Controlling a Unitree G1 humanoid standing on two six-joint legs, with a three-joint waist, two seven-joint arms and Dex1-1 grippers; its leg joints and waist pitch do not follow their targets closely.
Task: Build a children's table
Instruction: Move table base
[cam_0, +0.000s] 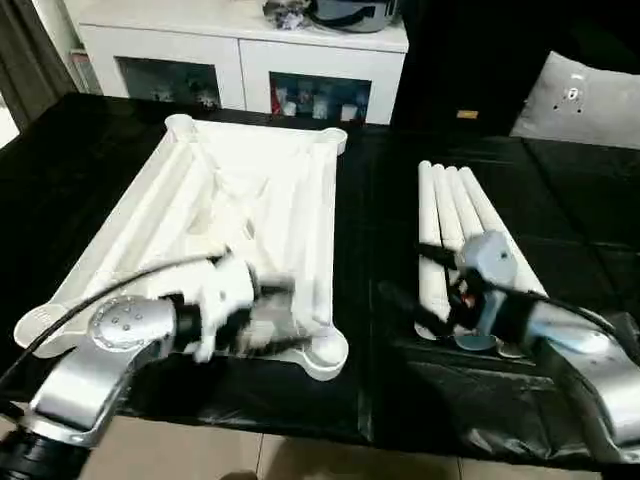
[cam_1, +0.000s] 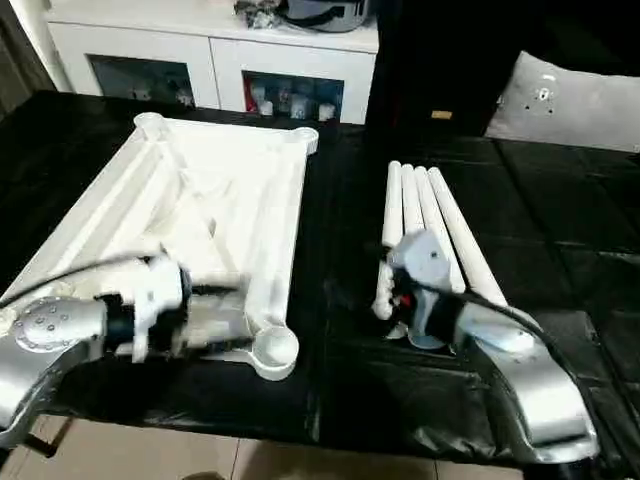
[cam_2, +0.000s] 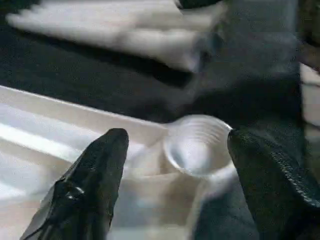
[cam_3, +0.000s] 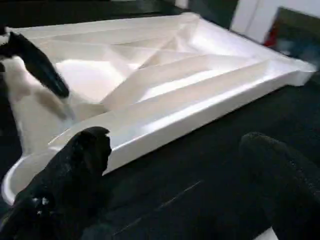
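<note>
Four white legs (cam_0: 455, 225) beside ribbed upturned top (cam_0: 250, 200); both grippers (cam_2: 175, 165) (cam_3: 175, 165) spread, empty.

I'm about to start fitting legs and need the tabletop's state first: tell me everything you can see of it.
The tabletop is white glossy plastic, a rectangle lying flat and upside down on the black-covered surface. Its underside faces up, showing a raised rim and diagonal stiffening ribs. Round sockets sit at the corners; the near right socket is open and empty. No leg is fitted. The four legs lie apart to its right. The left gripper hovers over its near end, holding nothing.
</note>
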